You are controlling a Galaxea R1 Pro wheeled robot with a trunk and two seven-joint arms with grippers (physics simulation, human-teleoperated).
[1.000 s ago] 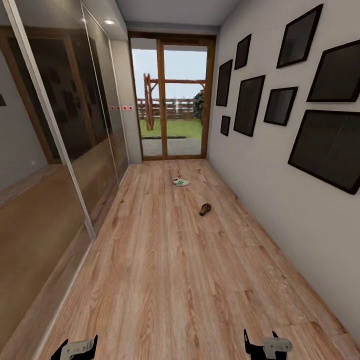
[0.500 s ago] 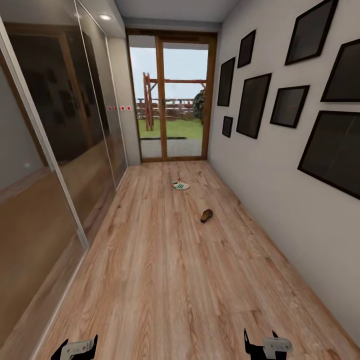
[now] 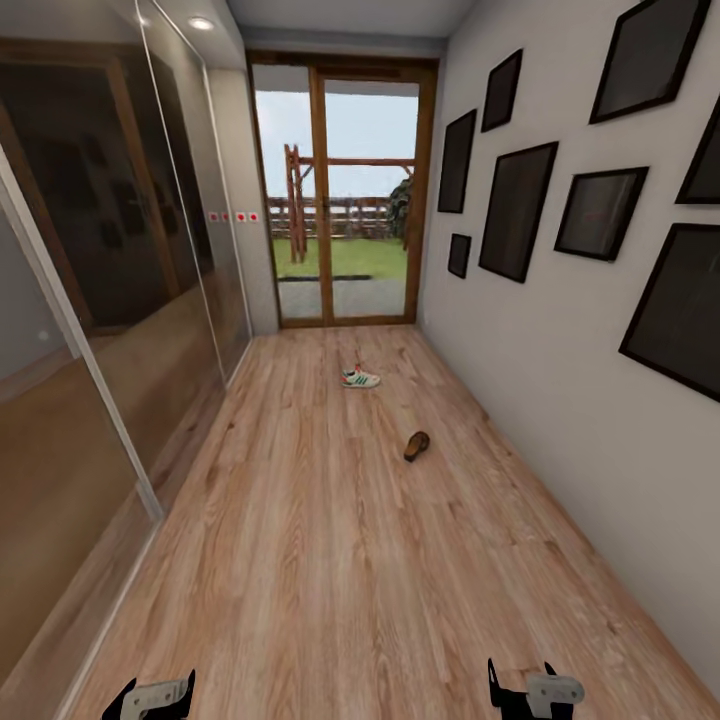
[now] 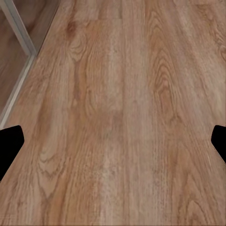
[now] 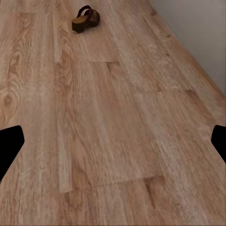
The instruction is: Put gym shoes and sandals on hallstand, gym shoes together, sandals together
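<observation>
**Fingers spread and empty, shoes well ahead**

Both pairs of fingers hang released over bare floor, with nothing between them. In the left wrist view the dark fingers (image 4: 10,141) sit at the frame edges, plank floor (image 4: 117,117) in the wide gap; the right wrist view shows the same wide spread (image 5: 10,143). From the head view, the left gripper (image 3: 155,697) and right gripper (image 3: 525,692) are held low in front of the robot, well apart from each other.

One sandal (image 3: 416,446) lies mid-corridor, ahead and somewhat toward the right arm's side; the right wrist camera catches it too (image 5: 85,19), strap arching over the footbed. One gym shoe (image 3: 360,378) lies farther on, near the glass door (image 3: 340,190). Both rest on the floor, well apart from either gripper. A glass-fronted wardrobe (image 3: 100,300) lines one wall and dark frames (image 3: 515,205) the other.

Handling is a judgement: the sandal looks light, with a stiff sole and a pliable strap, so pinching across the sole edges or under the strap arch should hold. The gym shoe looks light and soft-sided; gripping across the heel collar seems surest, since the smooth toe may slip.
</observation>
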